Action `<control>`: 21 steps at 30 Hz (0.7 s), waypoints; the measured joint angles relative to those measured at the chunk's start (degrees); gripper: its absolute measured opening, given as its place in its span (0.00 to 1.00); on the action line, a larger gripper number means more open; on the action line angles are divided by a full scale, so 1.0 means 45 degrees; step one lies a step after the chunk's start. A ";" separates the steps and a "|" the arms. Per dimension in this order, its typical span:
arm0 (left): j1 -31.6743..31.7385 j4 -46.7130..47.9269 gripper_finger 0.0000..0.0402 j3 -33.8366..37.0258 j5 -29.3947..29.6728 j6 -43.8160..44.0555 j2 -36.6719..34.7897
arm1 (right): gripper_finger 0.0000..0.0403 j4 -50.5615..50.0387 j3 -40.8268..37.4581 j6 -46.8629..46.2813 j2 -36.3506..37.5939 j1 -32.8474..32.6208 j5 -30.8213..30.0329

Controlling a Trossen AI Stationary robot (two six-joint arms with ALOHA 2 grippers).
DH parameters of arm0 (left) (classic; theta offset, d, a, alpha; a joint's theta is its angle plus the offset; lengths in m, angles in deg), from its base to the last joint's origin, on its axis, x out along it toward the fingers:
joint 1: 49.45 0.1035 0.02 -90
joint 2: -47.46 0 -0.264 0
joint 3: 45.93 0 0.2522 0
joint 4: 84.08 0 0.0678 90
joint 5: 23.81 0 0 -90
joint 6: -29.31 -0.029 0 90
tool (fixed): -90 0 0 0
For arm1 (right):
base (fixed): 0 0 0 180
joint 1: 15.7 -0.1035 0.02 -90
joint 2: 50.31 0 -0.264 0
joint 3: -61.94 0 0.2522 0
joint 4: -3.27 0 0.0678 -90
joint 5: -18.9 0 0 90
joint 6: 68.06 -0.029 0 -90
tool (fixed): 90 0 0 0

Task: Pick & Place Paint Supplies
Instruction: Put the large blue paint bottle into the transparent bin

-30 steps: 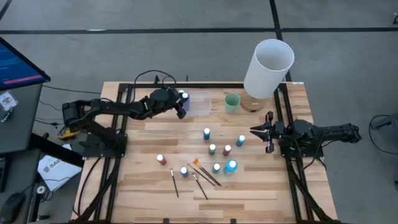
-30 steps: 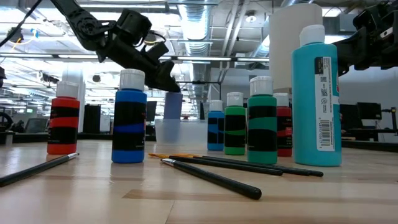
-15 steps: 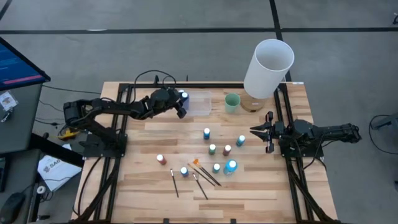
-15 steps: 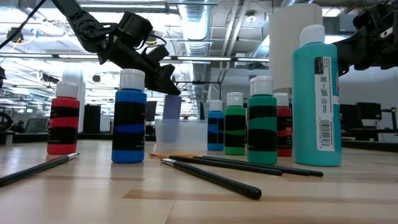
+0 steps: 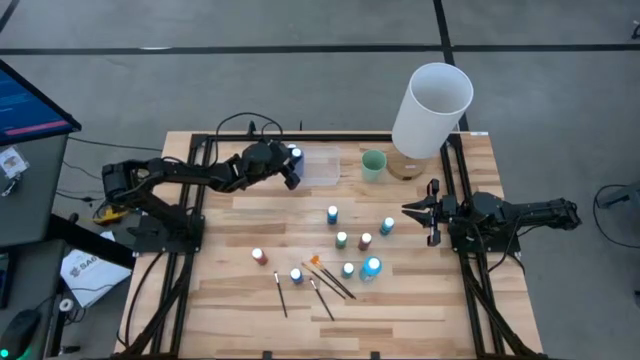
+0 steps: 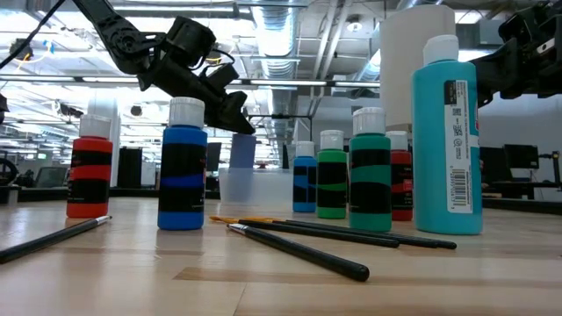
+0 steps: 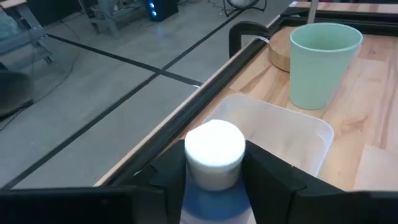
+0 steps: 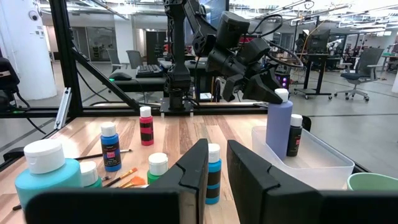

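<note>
Overhead, table-level and two wrist cameras share the clear bin [image 5: 320, 166].
</note>
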 joint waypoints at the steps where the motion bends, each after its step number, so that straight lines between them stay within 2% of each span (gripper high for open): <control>1: 0.0000 -0.0009 0.36 0.0000 0.0028 0.0000 0.0000 | 0.13 0.0000 0.0000 0.0000 0.0005 0.0000 0.0000; 21: -0.0005 0.0039 0.58 0.0000 0.0520 -0.0101 0.0000 | 0.13 0.0000 0.0000 0.0000 0.0000 0.0000 0.0000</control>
